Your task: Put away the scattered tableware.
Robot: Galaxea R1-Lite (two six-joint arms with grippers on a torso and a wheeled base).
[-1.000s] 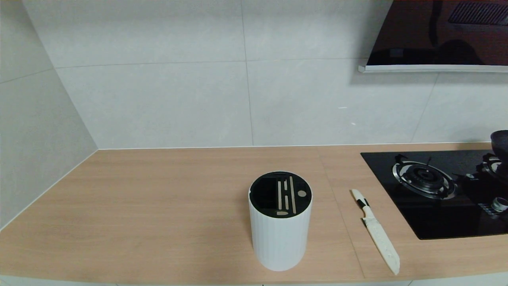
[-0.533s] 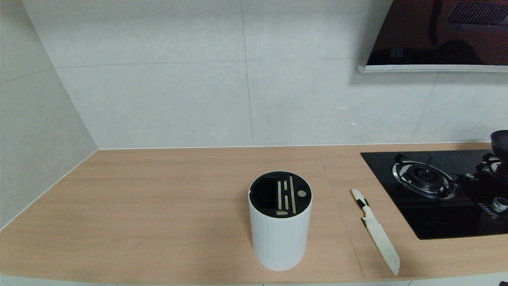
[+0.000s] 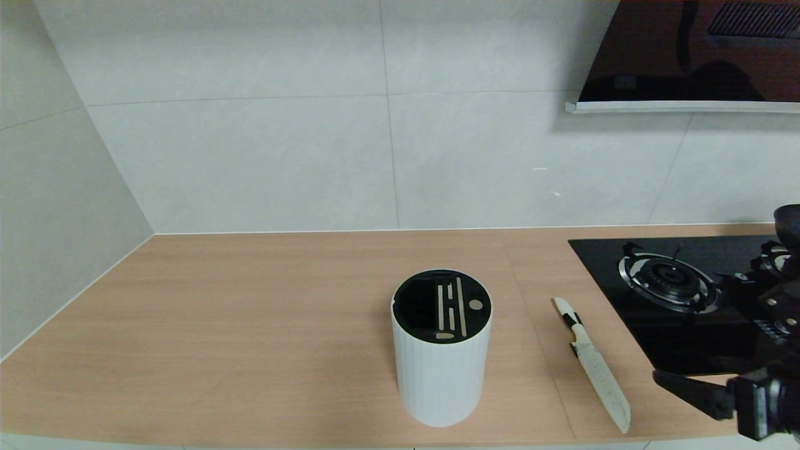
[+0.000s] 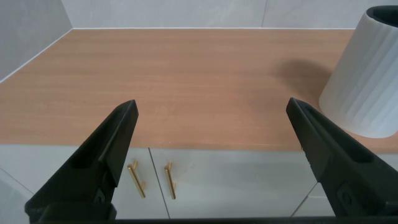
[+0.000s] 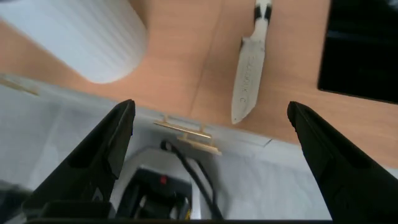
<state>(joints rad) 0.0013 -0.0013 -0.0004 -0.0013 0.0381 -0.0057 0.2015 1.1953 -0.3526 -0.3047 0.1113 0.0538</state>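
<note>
Held spread and empty short of the counter's [image 3: 250, 312] front edge, the left gripper [image 4: 211, 107] is near the upright white holder [image 3: 441, 347]. The knife [image 3: 590, 362] lies flat right of it, apart, blade toward the front. The right gripper [image 5: 211, 109], spread and empty, hovers near the blade tip, before the stove [image 3: 681, 294]

no legible writing
a faint marking on the blade of the knife [image 5: 247, 81] was too small to make out, and so were the small pale marks near the front of the hob [image 3: 662, 331]; the ribbed white holder [image 3: 441, 375] bore no print that could be read.
</note>
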